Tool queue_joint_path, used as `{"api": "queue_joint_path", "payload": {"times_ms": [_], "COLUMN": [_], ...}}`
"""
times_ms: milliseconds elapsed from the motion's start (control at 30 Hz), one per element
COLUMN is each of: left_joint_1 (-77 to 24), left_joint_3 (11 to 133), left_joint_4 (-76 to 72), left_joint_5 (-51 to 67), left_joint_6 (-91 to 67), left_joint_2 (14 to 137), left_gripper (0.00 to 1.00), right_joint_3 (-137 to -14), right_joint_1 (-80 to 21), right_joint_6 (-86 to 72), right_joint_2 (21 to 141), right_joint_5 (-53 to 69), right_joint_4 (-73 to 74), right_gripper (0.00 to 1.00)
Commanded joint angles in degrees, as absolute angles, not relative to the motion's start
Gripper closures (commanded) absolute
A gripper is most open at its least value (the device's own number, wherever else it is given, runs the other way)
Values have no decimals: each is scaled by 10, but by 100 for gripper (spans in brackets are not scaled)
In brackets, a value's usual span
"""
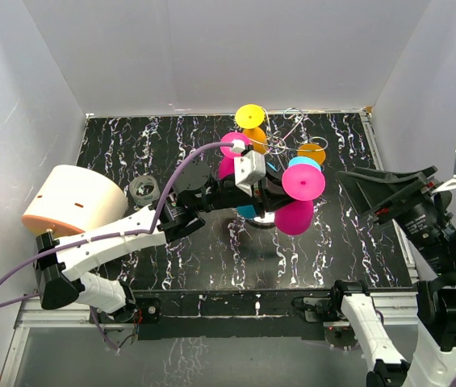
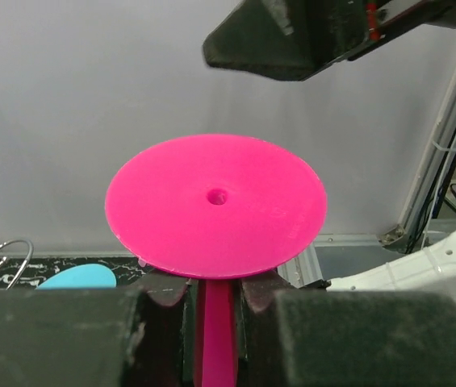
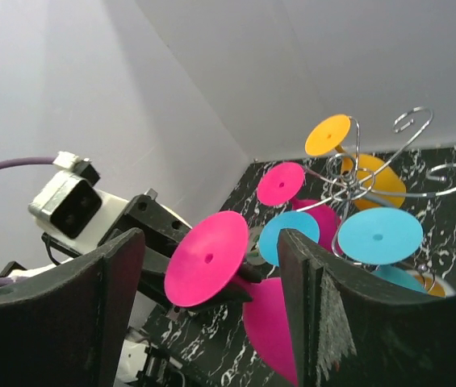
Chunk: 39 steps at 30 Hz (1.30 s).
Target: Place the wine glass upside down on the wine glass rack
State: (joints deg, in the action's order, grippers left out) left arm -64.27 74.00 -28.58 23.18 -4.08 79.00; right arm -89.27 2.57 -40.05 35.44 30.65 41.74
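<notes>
The pink wine glass [image 1: 296, 211] is hanging in the air just beside the wine glass rack [image 1: 288, 122], on its near side. It is tipping over, its round foot facing up and toward the right arm and its bowl pointing down at the table [image 1: 171, 266]. Whether it is touching the rack's wire loops I cannot tell.

The left gripper [image 2: 215, 316] is clamping the stem just under the foot, with both fingers [image 2: 163, 300] pressing on it from either side.

The rack is already carrying other glasses upside down: a yellow one [image 1: 252, 114] at the back, orange ones [image 3: 328, 135], a second pink one [image 3: 281, 183] and cyan ones [image 3: 379, 235].

The right gripper [image 3: 211, 235] is hovering to the right of the rack, jaws standing wide apart with nothing between them, aiming at the held glass.

Farther left, a peach dome [image 1: 74, 201] is sitting at the table's edge, with a small grey ring-shaped piece [image 1: 143, 189] near it.
</notes>
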Motion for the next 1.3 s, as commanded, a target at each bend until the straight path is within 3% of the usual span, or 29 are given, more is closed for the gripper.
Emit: {"api": "queue_joint_path", "payload": {"times_ms": [0, 267, 700, 967, 1100, 1133, 1267], "left_joint_1": [-646, -646, -645, -646, -646, -646, -646], "left_joint_3": [744, 750, 754, 751, 751, 751, 751], "left_joint_4": [-325, -350, -366, -379, -384, -385, -383], "left_joint_5": [286, 318, 334, 348, 355, 355, 349], "left_joint_6": [-7, -19, -20, -23, -25, -26, -33], "left_joint_2": [763, 774, 797, 802, 804, 805, 803], "left_gripper": [100, 100, 100, 100, 100, 100, 82], "right_joint_3": [-924, -954, -882, -862, -859, -858, -869], "right_joint_1": [24, 24, 24, 24, 24, 24, 24], "right_joint_6": [-433, -401, -458, -484, -513, -517, -521], "right_joint_2": [377, 418, 395, 392, 392, 392, 393], "right_joint_5": [319, 354, 437, 441, 446, 445, 432], "right_joint_4": [467, 575, 527, 520, 510, 509, 519], "right_gripper": [37, 44, 60, 77, 99, 100, 100]}}
